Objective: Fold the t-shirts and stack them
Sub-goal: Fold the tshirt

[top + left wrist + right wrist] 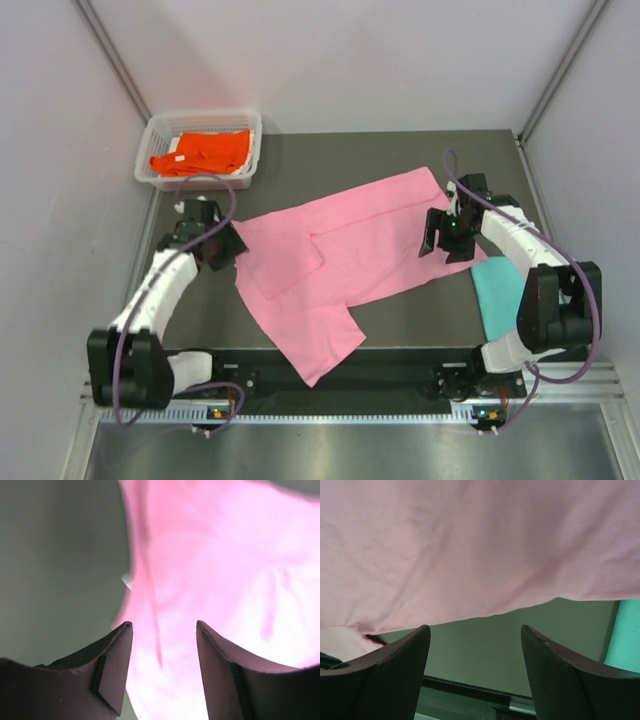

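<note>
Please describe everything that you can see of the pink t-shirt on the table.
The pink t-shirt is of light pink, soft, plain cloth with mild wrinkles. It lies spread out diagonally across the dark table. It is not yet folded neatly, though a flap overlaps near its left part. One corner reaches past the table's near edge. The left gripper is at its left edge and the right gripper at its right edge. Both are open, and neither clamps the cloth.
</note>
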You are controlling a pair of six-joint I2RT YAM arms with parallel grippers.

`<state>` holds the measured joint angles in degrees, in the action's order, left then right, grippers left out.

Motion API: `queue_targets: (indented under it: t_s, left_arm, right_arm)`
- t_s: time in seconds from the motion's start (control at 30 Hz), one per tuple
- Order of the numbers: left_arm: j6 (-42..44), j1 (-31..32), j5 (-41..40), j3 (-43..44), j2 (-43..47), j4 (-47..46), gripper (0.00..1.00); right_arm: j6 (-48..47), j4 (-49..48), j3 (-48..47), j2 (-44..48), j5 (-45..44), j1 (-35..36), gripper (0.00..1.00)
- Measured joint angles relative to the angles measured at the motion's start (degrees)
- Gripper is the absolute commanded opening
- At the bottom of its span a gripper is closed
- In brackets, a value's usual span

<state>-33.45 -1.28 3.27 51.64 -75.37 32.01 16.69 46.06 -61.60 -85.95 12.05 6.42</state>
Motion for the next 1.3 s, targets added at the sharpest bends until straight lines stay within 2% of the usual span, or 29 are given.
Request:
queue_targets:
  t_s: [0.13,0.27,0.47,0.57,0.73,0.97,1.3]
  left_arm:
    - [-8.4,14.4,0.2,-7.4,15.1,3.6,0.55]
    - [-16.9,24.9,1.1,-13.4,25.0,10.0,0.51]
    - [-30.8,41.6,0.9,-21.0,32.0,15.2,0.41]
    - [-35.2,47.8,0.8,-22.4,30.4,15.1,0.42]
    - [-39.5,53.0,0.0,-22.4,21.8,12.8,0.44]
    - [-43.5,55.2,-0.8,-23.5,19.6,10.4,0.4]
    - [-46.4,57.2,-0.8,-23.6,14.1,9.3,0.41]
  right_arm:
    - [0.0,-0.3,0.1,-1.0,0.0,-0.1,0.74]
    - [0.1,-1.5,0.7,-1.1,1.3,-0.2,0.75]
    - [0.9,-4.0,2.4,-0.9,3.1,-0.2,0.75]
    - [1.1,-4.7,4.5,0.7,3.8,-0.2,0.75]
    - [1.0,-5.0,7.0,4.3,4.4,-0.2,0.76]
    - [0.9,-4.7,8.5,5.7,4.5,-0.2,0.76]
    - [0.6,-4.7,8.2,5.6,4.6,-0.2,0.76]
